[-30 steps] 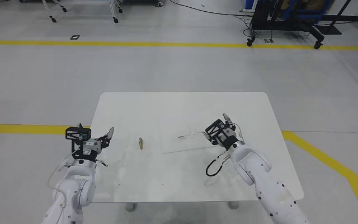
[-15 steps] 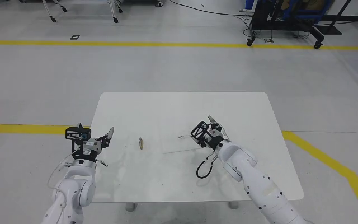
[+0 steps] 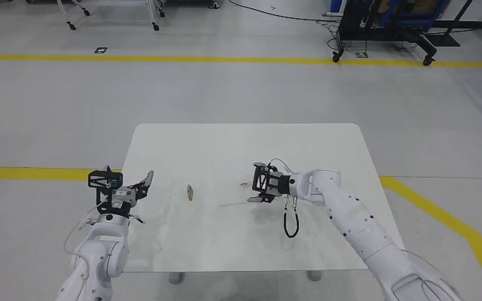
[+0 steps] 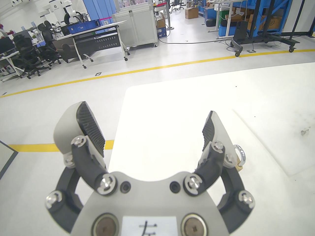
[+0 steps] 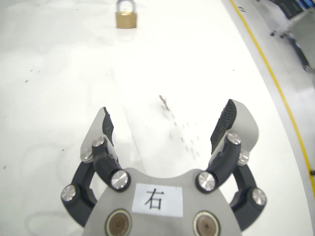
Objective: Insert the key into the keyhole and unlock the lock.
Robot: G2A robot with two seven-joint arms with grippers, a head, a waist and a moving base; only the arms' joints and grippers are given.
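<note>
Gold lock (image 5: 125, 19), white worktop (image 3: 226, 143), yellow lines (image 3: 226, 59).
The lock has a gold body and a shiny silver loop. The tiny key (image 5: 164, 102) looks grey, maybe silver. The worktop has small dark specks. The left tool (image 4: 147, 110) and right tool (image 5: 169, 116) are silver-grey with black ridged pads. The floor (image 3: 226, 94) is pale grey.

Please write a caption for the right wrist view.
Open right gripper facing the key on the table, brass padlock beyond.

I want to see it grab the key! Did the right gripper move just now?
Yes. In the top view the right gripper has slid across the table toward the key and padlock, which stayed put.
</note>
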